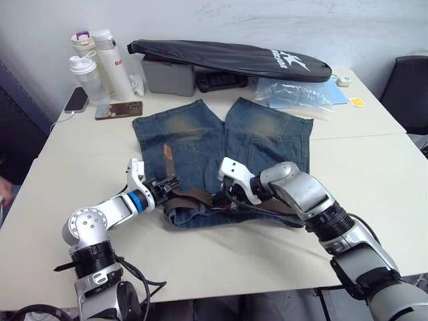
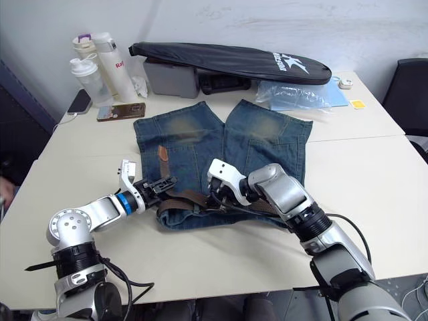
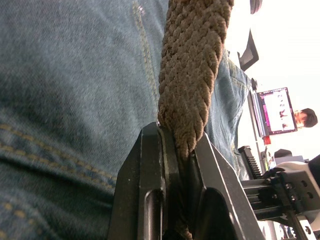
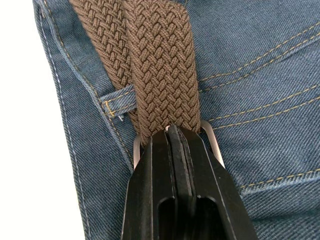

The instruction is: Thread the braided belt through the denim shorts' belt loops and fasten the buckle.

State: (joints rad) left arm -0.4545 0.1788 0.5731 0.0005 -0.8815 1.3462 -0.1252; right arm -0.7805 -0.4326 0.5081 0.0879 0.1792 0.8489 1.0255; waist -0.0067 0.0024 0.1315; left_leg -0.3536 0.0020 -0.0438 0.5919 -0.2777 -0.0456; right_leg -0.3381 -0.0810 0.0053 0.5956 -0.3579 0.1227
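Starting from your left: L tool (image 1: 175,181) is pinching the braided belt (image 1: 194,196) edge-on near the waistband's left end; wrist view shows the strap clamped tight between its fingers (image 3: 150,190). The belt's tan tip (image 1: 167,155) lies loose up on the left leg of the denim shorts (image 1: 267,134), which are spread flat mid-table (image 1: 374,167), waistband toward you. The strap runs along the waistband, and one layer passes under at least one of the belt loops (image 4: 120,98). R tool (image 1: 224,198) is pressed together on the strap right at the buckle (image 4: 210,137), the silver frame peeking out either side of its fingers.

Risks, as I judge them: w/ both ends held, pulling apart could bunch the waistband or drag the shorts toward the table edge. If R grip slips off, the buckle drops & twists. The braid is stretchy, so tension could spring the strap back out of a loop.
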